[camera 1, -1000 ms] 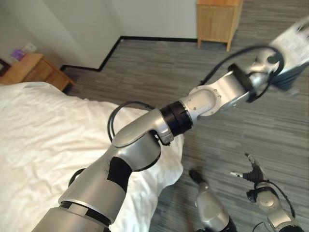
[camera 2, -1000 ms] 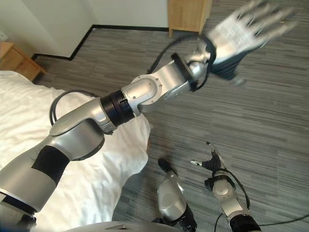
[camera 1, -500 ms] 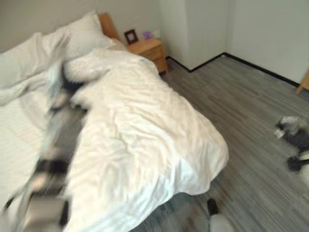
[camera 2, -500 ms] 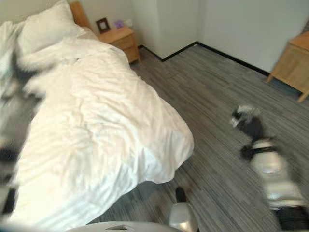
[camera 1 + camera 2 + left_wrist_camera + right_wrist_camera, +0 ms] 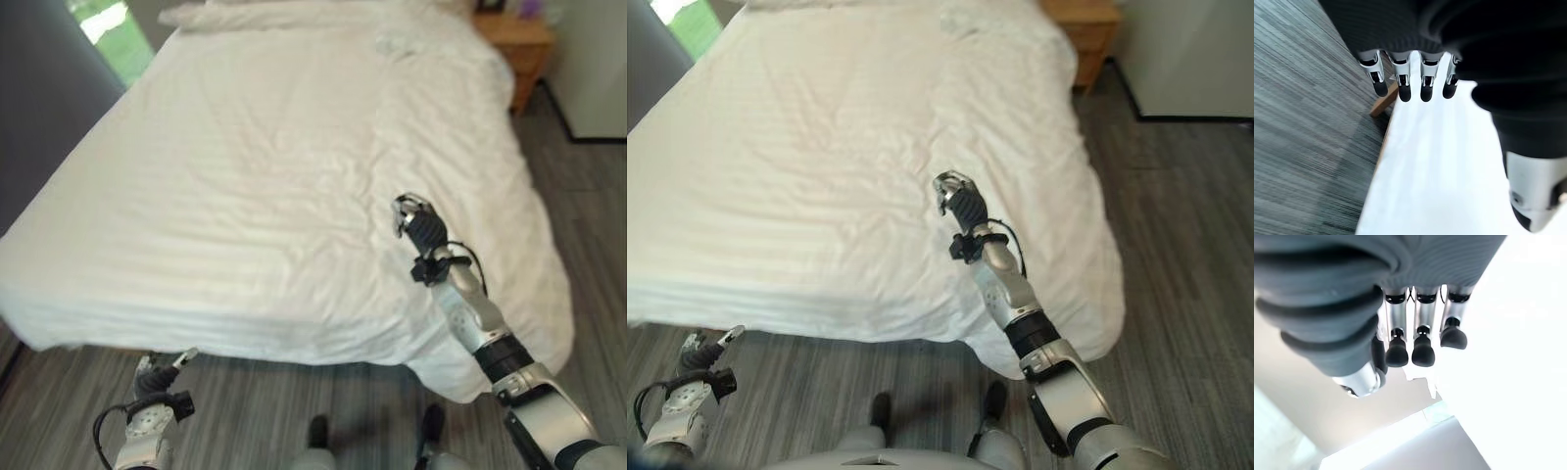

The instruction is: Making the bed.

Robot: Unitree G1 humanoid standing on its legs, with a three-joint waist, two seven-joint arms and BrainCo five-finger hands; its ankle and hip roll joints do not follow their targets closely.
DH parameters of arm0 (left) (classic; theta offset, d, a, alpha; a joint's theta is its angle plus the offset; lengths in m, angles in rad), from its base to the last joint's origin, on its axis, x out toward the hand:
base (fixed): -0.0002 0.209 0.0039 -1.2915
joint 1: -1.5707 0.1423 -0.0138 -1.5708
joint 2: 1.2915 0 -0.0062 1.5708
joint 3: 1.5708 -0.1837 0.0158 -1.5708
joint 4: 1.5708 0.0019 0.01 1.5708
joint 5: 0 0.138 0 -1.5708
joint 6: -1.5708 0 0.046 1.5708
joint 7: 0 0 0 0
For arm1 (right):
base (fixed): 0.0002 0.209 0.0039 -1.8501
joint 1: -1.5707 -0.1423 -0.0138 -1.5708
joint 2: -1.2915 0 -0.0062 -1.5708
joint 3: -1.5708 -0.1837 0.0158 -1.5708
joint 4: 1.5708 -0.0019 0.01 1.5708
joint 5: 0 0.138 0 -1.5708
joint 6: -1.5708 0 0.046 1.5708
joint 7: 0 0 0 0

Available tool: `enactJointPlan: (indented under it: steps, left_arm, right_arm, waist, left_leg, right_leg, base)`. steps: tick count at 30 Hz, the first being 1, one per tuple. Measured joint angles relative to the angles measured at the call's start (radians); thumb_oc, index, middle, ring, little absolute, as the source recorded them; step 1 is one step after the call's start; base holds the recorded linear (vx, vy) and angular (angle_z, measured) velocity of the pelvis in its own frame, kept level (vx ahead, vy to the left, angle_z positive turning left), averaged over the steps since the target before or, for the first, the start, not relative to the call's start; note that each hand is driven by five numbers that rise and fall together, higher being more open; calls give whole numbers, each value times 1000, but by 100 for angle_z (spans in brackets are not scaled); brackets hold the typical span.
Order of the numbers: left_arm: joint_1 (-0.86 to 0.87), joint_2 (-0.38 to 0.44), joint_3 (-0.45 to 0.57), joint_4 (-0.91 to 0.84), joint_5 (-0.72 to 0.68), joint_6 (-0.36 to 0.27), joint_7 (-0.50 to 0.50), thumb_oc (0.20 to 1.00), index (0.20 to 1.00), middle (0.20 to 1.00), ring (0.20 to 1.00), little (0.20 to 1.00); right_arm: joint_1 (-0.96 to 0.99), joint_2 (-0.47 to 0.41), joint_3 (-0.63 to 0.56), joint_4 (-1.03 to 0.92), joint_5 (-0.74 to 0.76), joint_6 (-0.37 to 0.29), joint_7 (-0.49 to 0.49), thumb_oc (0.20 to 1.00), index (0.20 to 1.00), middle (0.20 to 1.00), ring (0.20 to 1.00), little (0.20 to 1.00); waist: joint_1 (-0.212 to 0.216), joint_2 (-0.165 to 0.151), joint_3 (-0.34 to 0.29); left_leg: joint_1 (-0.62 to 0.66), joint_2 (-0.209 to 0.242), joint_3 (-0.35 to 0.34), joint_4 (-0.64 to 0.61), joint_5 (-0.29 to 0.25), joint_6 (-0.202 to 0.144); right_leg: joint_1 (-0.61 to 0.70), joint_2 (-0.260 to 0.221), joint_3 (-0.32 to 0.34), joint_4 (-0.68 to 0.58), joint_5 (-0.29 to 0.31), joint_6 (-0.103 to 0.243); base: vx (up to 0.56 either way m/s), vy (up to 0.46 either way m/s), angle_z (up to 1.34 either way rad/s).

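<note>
Duvet (image 5: 255, 166) lies spread across the bed, largely smooth, with light creases near its foot-end corner. Right hand (image 5: 419, 223) hovers over that corner, fingers loosely curled and empty, presumably placed to smooth the creases. Left hand (image 5: 157, 377) hangs below the duvet's foot edge, fingers relaxed, holding nothing.

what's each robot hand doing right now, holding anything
Left robot hand: open, holding nothing, low beside the bed's near edge.
Right robot hand: fingers curled, holding nothing, over the white duvet.
</note>
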Motion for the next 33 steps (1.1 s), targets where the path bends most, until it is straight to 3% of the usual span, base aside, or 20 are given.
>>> enactJointPlan:
  steps: [6,9,11,13,18,20,21,22,25,27,28,29,31,33]
  left_arm:
    - [3,-198,7,495,-112,-2,-82,1000,1000,1000,1000,1000]
    - [28,-287,-66,640,-65,39,-105,1000,1000,1000,1000,1000]
    - [32,-310,-100,648,-26,54,-118,1000,1000,1000,1000,1000]
    - [7,-312,-210,578,85,66,-139,1000,1000,1000,1000,1000]
    - [-87,-293,-249,428,142,23,-172,1000,1000,1000,1000,1000]
    - [-78,-285,-276,318,126,9,-193,1000,1000,1000,1000,1000]
    - [-82,-285,-276,311,116,6,-199,1000,1000,1000,1000,1000]
    - [-80,-284,-276,302,107,7,-205,1000,1000,1000,1000,1000]
    - [-65,-286,-274,304,75,20,-215,1000,1000,1000,1000,1000]
    - [-65,-285,-265,271,52,37,-218,1000,1000,1000,1000,1000]
    - [-66,-285,-255,238,28,37,-222,1000,1000,1000,1000,1000]
    - [-69,-284,-240,165,-2,31,-235,1000,1000,1000,1000,1000]
    - [-81,-282,-234,91,-22,22,-240,1000,1000,1000,1000,1000]
    - [-149,-293,-240,63,-43,22,-242,1000,1000,1000,1000,1000]
  right_arm:
    - [-97,-72,-207,360,118,-42,-2,200,200,200,200,200]
    - [-132,-124,-212,317,133,-64,50,200,200,200,200,200]
    - [-148,-120,-211,302,132,-62,51,200,200,200,200,200]
    - [-134,-111,-255,264,134,-54,67,200,200,200,200,200]
    - [-129,-184,-332,205,139,-64,80,200,200,200,200,200]
    - [-118,-236,-451,197,164,-97,74,200,200,200,200,200]
    - [-99,-271,-480,198,177,-106,64,200,200,200,200,200]
    - [-45,-345,-544,258,183,-100,18,200,200,200,200,200]
    - [110,-425,-658,394,218,-94,-61,200,200,200,200,200]
    - [200,-449,-672,433,212,-71,-73,200,200,200,200,200]
    - [241,-449,-668,436,208,-67,-77,332,332,332,332,332]
    - [276,-456,-632,435,167,-56,-79,1000,1000,1000,1000,1000]
    - [294,-442,-601,396,120,-50,-81,1000,1000,1000,1000,1000]
    - [411,-399,-538,180,18,-26,-84,1000,1000,1000,1000,1000]
  waist:
    - [1,91,66]
    - [-8,145,80]
    - [-9,150,78]
    - [-43,145,82]
    - [-123,142,86]
    - [-133,136,85]
    - [-148,135,85]
    - [-172,135,85]
    - [-213,134,94]
    - [-253,128,110]
    - [-260,115,119]
    - [-283,95,137]
    - [-311,86,144]
    - [-306,56,164]
  left_leg:
    - [-92,-27,2,8,28,-7]
    - [-157,-40,41,5,41,7]
    - [-163,-43,54,1,42,9]
    - [-178,-58,84,0,36,2]
    - [-195,-135,148,-4,32,29]
    - [-195,-166,211,-7,20,69]
    - [-192,-176,221,-7,16,72]
    - [-190,-191,240,-7,17,89]
    - [-180,-198,274,-2,13,100]
    - [-145,-200,302,0,5,101]
    - [-114,-199,302,0,4,101]
    - [-80,-197,272,8,2,98]
    - [-40,-185,204,35,-52,78]
    - [7,-182,35,99,-159,55]
  right_leg:
    - [-82,-32,-17,0,10,4]
    - [-154,-45,-10,3,21,6]
    - [-169,-47,0,3,27,4]
    - [-217,-65,32,36,25,5]
    - [-276,-125,113,20,60,44]
    - [-304,-154,170,14,73,65]
    - [-308,-159,183,0,77,72]
    - [-314,-169,205,0,92,80]
    - [-335,-163,246,4,106,74]
    - [-329,-142,288,4,114,63]
    - [-318,-132,317,5,114,62]
    - [-294,-124,352,4,107,61]
    - [-279,-94,375,5,98,61]
    - [-233,-55,436,5,102,50]
  base:
    - [-82,75,11]
    - [-50,79,-5]
    - [-36,59,-11]
    - [-83,110,-16]
    - [-34,178,-26]
    - [-2,72,-55]
    - [8,67,-33]
    - [0,46,-33]
    - [95,53,-41]
    - [30,-9,-67]
    - [8,-47,-101]
    - [27,-38,-90]
    - [67,-42,-85]
    - [79,28,-89]
